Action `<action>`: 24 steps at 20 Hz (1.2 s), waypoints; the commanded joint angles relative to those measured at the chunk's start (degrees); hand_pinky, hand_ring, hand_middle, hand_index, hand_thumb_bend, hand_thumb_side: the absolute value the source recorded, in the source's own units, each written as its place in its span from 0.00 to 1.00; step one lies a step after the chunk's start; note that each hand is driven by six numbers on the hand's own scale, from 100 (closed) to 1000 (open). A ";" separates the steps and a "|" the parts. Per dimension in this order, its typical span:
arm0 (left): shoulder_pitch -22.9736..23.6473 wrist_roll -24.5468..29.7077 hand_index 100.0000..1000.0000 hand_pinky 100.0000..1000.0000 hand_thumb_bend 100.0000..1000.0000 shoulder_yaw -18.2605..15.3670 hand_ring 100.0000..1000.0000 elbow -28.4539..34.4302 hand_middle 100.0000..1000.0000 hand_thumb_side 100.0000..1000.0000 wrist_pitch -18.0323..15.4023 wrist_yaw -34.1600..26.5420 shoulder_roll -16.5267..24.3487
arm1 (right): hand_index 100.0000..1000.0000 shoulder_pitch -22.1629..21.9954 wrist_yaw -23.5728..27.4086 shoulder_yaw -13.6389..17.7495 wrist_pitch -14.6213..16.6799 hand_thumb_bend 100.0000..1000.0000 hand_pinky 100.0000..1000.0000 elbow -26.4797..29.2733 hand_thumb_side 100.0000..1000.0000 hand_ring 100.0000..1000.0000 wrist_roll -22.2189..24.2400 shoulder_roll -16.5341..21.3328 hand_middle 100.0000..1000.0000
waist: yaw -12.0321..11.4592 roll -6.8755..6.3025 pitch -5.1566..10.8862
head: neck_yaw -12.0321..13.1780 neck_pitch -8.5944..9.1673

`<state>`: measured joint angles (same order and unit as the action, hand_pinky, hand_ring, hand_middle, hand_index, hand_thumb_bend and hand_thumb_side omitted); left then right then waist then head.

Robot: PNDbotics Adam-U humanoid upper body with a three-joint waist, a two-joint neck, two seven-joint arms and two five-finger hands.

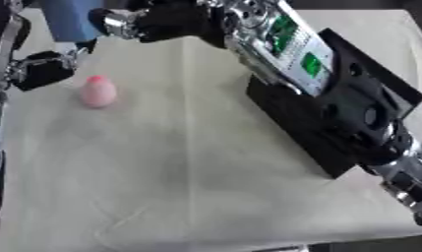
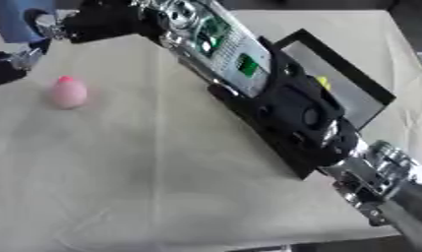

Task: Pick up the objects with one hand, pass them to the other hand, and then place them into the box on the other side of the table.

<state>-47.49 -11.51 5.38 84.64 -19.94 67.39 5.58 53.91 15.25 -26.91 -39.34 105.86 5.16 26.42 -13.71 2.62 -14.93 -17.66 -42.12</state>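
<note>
Right hand reached across the table's far side, a blue object beside it.

Left eye view: whether its fingers were curled could not be told; the left hand showed at the left edge, fingers unclear. A pink object lay on the cloth-covered table.
Right eye view: the black box, under the right forearm, held something yellow.
</note>
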 commanded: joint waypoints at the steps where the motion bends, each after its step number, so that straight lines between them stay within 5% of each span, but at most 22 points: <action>1: -1.13 -1.87 0.57 0.58 0.24 0.91 0.46 -0.59 0.44 0.00 0.94 2.98 0.27 | 1.00 0.29 -0.27 0.42 0.11 0.16 1.00 2.14 0.34 1.00 0.69 0.38 1.00 | 0.18 -0.10 0.91 | 0.38 1.47; 8: -0.56 -4.87 0.56 0.56 0.26 2.22 0.47 -2.78 0.44 0.00 2.53 9.52 -0.46 | 1.00 -1.60 0.52 0.57 -1.02 0.14 1.00 4.33 0.38 1.00 0.80 -0.01 1.00 | 0.50 -0.08 0.52 | 0.26 5.39; 24: 0.85 -18.50 0.54 0.52 0.22 3.32 0.44 -5.18 0.42 0.00 7.88 24.53 -3.25 | 1.00 -2.14 -6.59 -0.11 -1.45 0.14 1.00 0.28 0.41 1.00 -2.80 -1.01 1.00 | 0.11 0.05 0.42 | -0.88 4.30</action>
<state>-45.97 -28.75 8.57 79.20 -12.54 90.76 2.49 50.93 9.78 -27.60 -40.91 105.90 3.02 24.95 -13.55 2.89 -15.36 -18.33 -37.70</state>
